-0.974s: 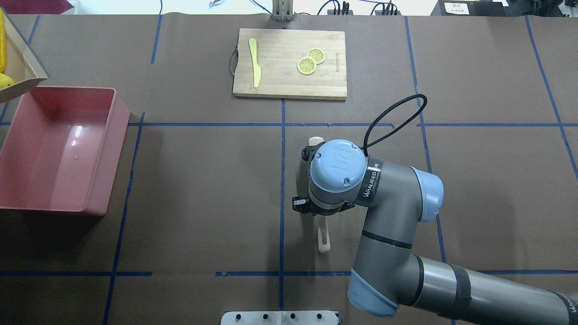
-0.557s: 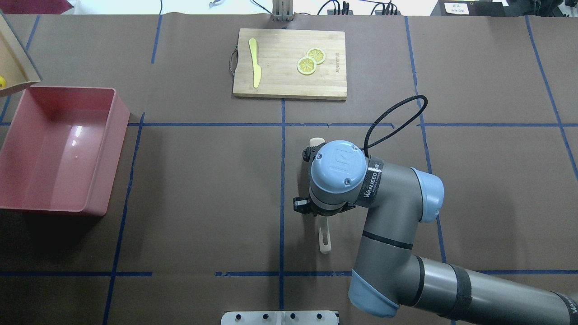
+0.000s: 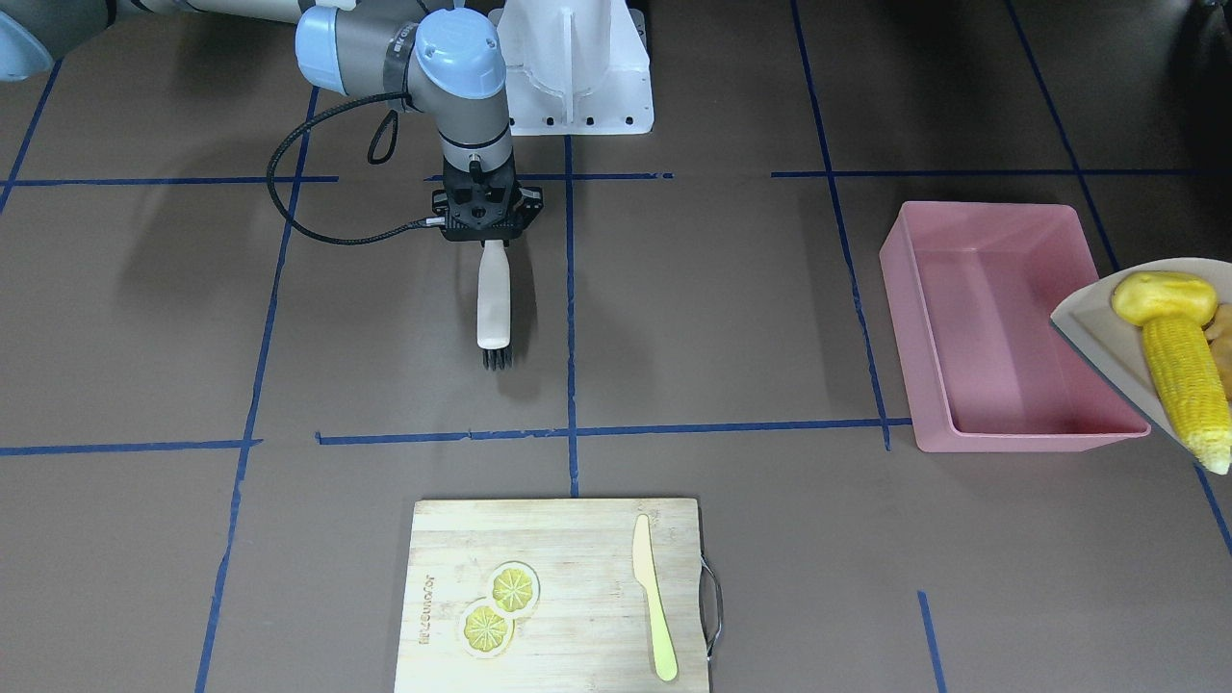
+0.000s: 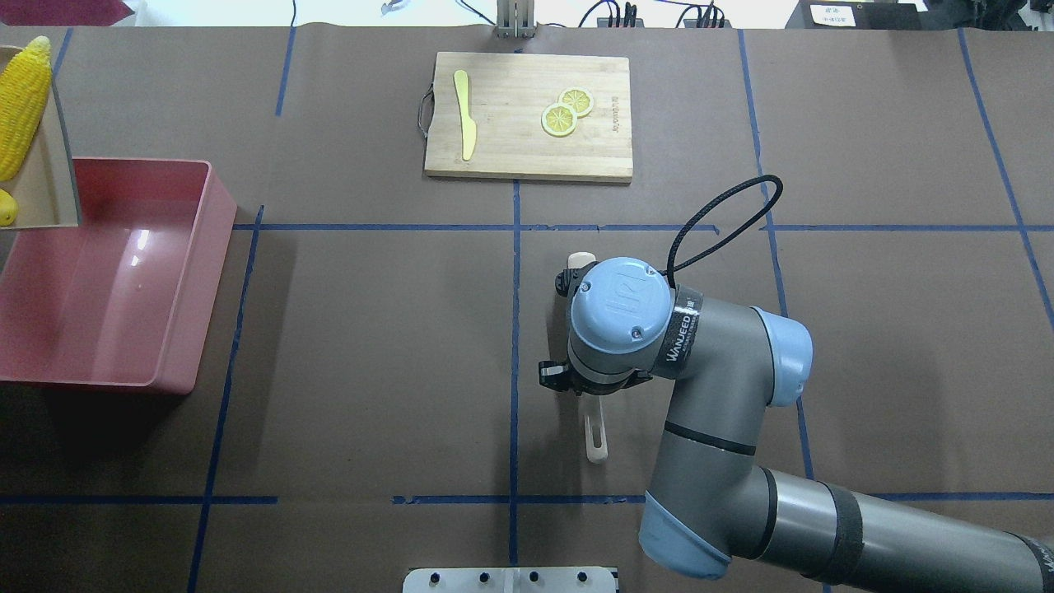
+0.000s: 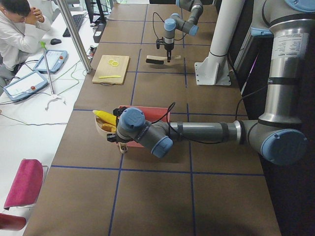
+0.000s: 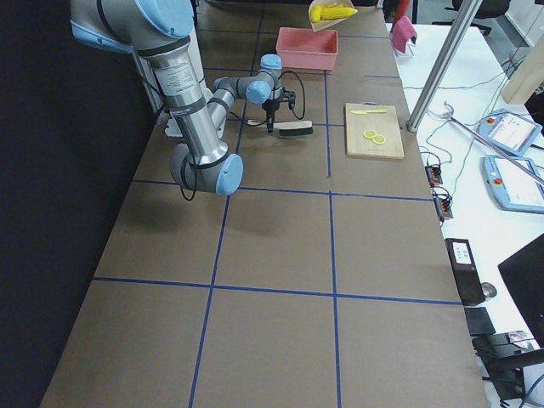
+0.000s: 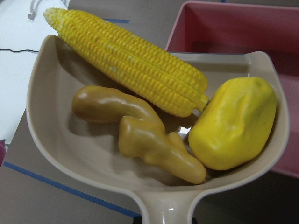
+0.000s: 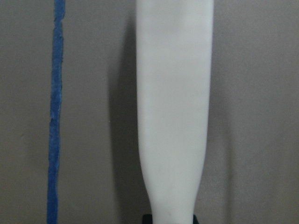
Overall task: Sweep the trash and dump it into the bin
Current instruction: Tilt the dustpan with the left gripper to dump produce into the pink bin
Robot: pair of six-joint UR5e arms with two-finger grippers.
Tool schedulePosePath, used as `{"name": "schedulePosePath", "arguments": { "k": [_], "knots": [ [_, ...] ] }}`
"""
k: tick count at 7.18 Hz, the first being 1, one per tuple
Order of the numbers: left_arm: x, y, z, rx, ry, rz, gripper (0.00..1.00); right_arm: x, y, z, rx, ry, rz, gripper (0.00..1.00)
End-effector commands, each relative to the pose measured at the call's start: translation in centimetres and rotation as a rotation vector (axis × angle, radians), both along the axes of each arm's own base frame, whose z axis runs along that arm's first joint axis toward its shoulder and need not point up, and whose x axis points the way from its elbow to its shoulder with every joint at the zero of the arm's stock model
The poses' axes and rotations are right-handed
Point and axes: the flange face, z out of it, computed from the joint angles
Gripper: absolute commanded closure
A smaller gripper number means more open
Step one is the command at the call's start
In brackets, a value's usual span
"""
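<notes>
Right gripper [image 3: 484,214]: points straight down over the middle of the table [image 3: 722,337]. Its jaws are closed on the handle of a white brush [image 3: 494,303].
Brush: lies level and low over the brown paper, just beside a blue tape line. The dark bristles are at the end away from the robot, and the looped handle end sticks out behind the gripper in the overhead view. Whether the bristles touch the table is not clear.
Left gripper [image 5: 120,143]: seen only small in the left side view, under the near arm's wrist, with its jaws closed on the dustpan's handle. The dustpan's handle runs off the bottom edge of the wrist view toward it.
Dustpan [image 3: 1088,332]: beige, raised, overlapping the bin's end away from the table centre, at its corner away from the robot in the overhead view.
Trash: all three pieces sit in the dustpan. The corn cob [image 7: 131,65] lies along the pan. The yellow potato lump [image 7: 233,123] touches the cob's blunt end. The ginger root [image 7: 140,133] lies against the cob's side, nearer the handle.
Bin [image 3: 900,327]: pink tub on the table on the robot's left side, well apart from the brush.
Cutting board [image 3: 568,577]: at the table edge away from the robot. It carries two lemon slices [image 3: 500,606], which overlap each other, and a pale yellow knife [image 3: 653,597].
</notes>
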Motion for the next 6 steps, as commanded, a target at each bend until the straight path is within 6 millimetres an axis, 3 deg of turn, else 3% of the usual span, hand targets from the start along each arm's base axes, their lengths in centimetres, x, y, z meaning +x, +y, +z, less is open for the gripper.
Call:
{"name": "schedulePosePath", "arguments": {
  "k": [1, 4, 6],
  "knots": [
    [0.3, -1.5, -1.0, -0.013, -0.031, 0.039, 1.00, 0.0, 0.1, 0.0, -0.001, -0.001, -0.002, 1.00],
    [-0.2, -3.4, -2.3, 0.188, -0.182, 0.148, 1.00, 0.0, 0.1, 0.5, -0.004, 0.006, -0.002, 1.00],
    [1.1, -3.9, -2.6, 0.237, -0.214, 0.201, 1.00, 0.0, 0.1, 0.5, -0.004, 0.006, -0.002, 1.00]
  ]
}}
